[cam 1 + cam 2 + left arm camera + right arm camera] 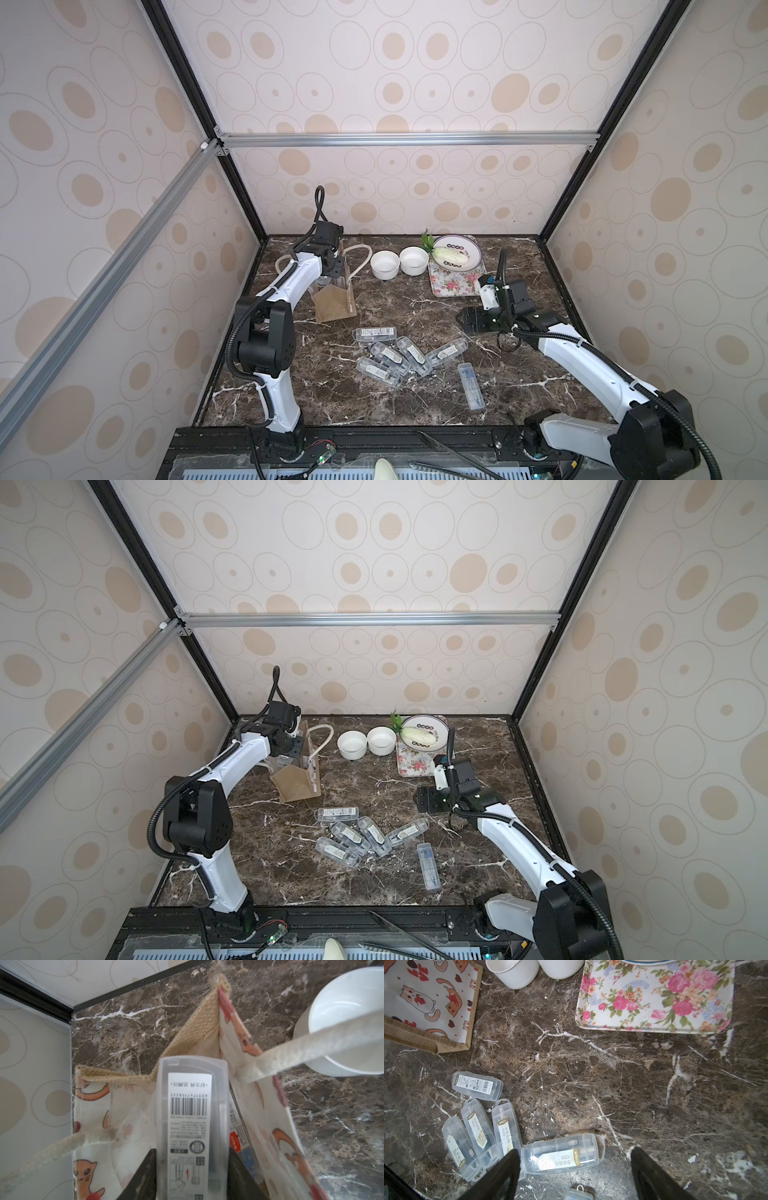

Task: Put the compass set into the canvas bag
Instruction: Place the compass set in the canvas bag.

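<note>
Cases (pixel 411 355), clear plastic, lie loose near-centre, right gripper (pixel 575 1152) spread empty above. Far left, only left wrist view shows left gripper (pixel 191 1152) clamping barcode-labelled compass set (pixel 190 1105) in mouth of cat-print canvas bag (pixel 270 1105).

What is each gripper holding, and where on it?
The left gripper pinches a clear plastic compass case across its long sides, near one end. The right gripper is open, empty.

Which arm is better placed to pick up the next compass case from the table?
Right. The right gripper is open and empty over a loose case; the left gripper is shut on a compass case at the canvas bag.
</note>
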